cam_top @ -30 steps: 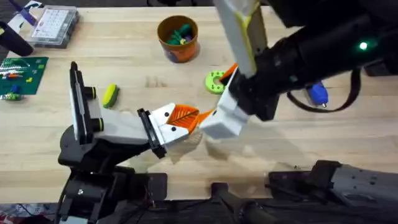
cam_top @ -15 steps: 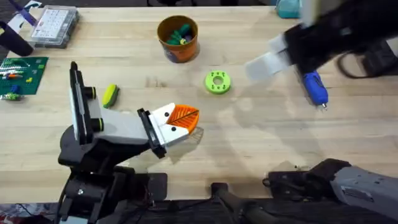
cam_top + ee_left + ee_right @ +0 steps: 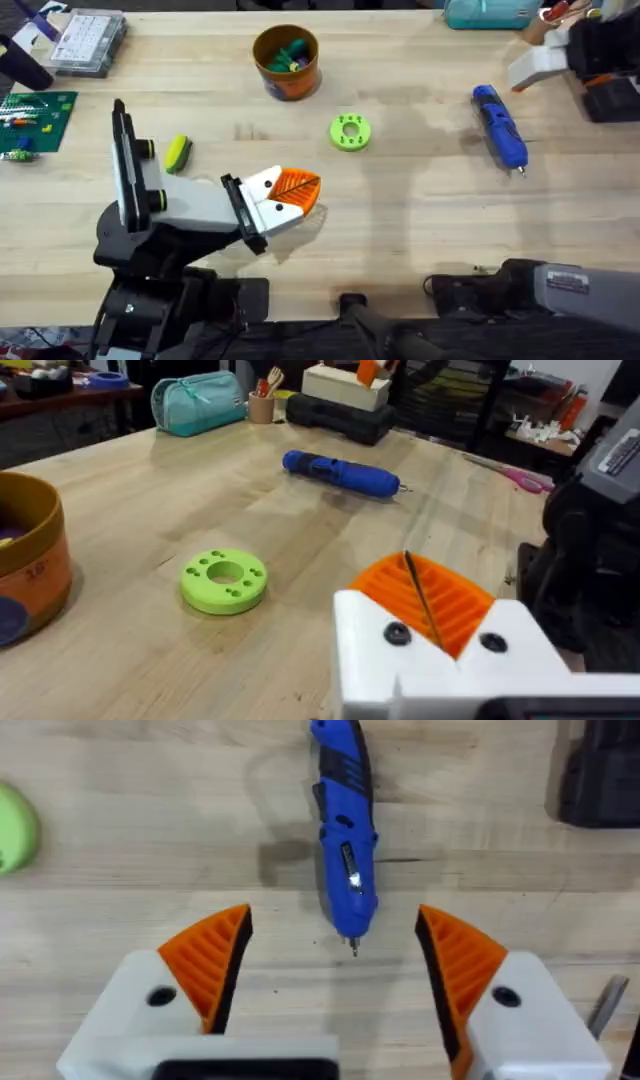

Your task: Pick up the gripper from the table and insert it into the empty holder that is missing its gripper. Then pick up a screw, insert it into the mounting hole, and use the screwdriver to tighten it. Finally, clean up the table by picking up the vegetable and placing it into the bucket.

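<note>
The holder (image 3: pixel 190 205) stands at the bench's (image 3: pixel 400 230) near left, both orange fingertips seated at its end plate and pressed together. The vegetable (image 3: pixel 178 152) lies just beside it; the bucket (image 3: pixel 286 62) sits near the far edge. The screwdriver (image 3: pixel 499 127) lies at the right with bare bench all around. The right gripper (image 3: pixel 335 960), wide open and empty, hovers over the screwdriver's tip, having pulled away from the holder to the far right. The left gripper (image 3: pixel 418 605) is closed, empty.
</note>
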